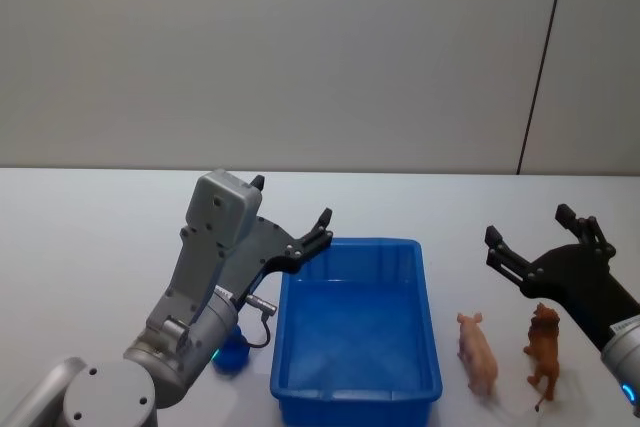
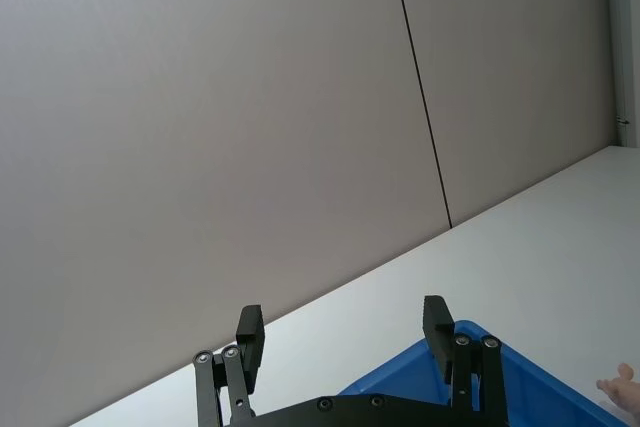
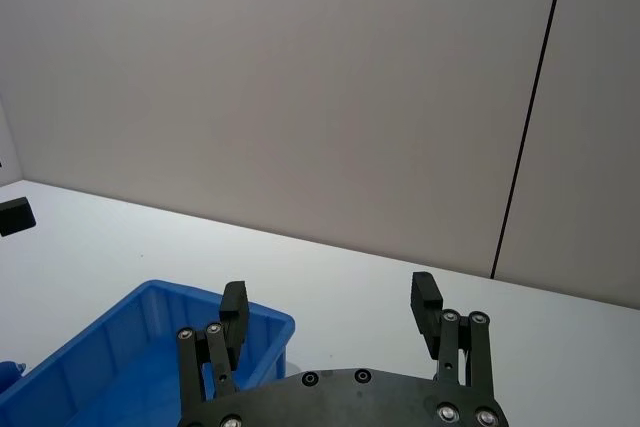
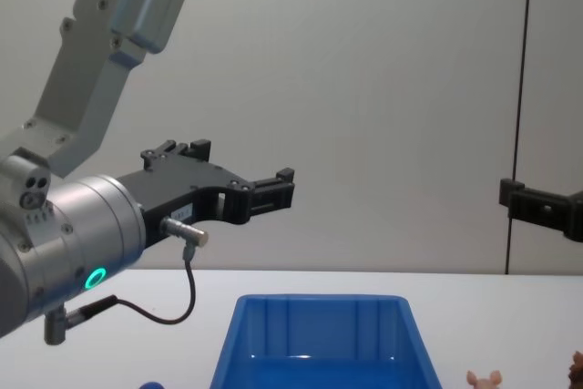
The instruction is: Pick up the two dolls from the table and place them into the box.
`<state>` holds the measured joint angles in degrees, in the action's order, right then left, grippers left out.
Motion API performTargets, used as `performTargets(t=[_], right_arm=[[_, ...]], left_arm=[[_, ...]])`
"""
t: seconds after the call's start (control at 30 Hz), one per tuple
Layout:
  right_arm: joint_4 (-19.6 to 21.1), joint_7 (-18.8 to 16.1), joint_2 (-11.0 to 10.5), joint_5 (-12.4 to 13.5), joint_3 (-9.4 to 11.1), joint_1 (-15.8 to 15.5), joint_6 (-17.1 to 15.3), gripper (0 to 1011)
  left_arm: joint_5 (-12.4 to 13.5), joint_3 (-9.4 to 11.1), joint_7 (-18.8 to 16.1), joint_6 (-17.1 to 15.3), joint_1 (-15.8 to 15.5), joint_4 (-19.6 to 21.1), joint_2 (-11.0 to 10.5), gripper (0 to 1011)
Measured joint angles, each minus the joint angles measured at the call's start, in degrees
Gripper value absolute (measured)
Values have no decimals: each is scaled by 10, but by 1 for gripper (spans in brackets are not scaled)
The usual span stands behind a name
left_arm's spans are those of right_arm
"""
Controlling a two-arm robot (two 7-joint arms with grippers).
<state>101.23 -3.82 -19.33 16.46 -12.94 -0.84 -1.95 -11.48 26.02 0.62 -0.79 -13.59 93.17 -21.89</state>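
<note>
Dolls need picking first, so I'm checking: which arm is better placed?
Right. The pink doll and brown doll stand right of the box, and the right gripper hangs open near them; the left gripper hovers on the box's other side.

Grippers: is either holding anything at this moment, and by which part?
Nothing is held. The left gripper and right gripper are open and empty above the table; the pink pig and brown doll rest beside the blue box.

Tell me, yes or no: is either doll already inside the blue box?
No, the pink doll and the brown doll both stand on the table, outside the box on its right side.
</note>
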Motion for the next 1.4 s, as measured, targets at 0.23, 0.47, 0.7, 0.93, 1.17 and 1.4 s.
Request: performTargets(t=[0.23,0.47,0.7,0.93,1.17,1.4], right_arm=[[0,0,0,0,0,0,0,1001],[0,0,0,0,0,0,0,1001],[0,0,0,0,0,0,0,1001],[0,0,0,0,0,0,0,1001],[0,0,0,0,0,0,0,1001],[0,0,0,0,0,0,0,1001]], left_arm=[[0,0,0,0,0,0,0,1001],[0,0,0,0,0,0,0,1001],[0,0,0,0,0,0,0,1001],[0,0,0,0,0,0,0,1001],[0,0,0,0,0,0,0,1001],[0,0,0,0,0,0,0,1001]])
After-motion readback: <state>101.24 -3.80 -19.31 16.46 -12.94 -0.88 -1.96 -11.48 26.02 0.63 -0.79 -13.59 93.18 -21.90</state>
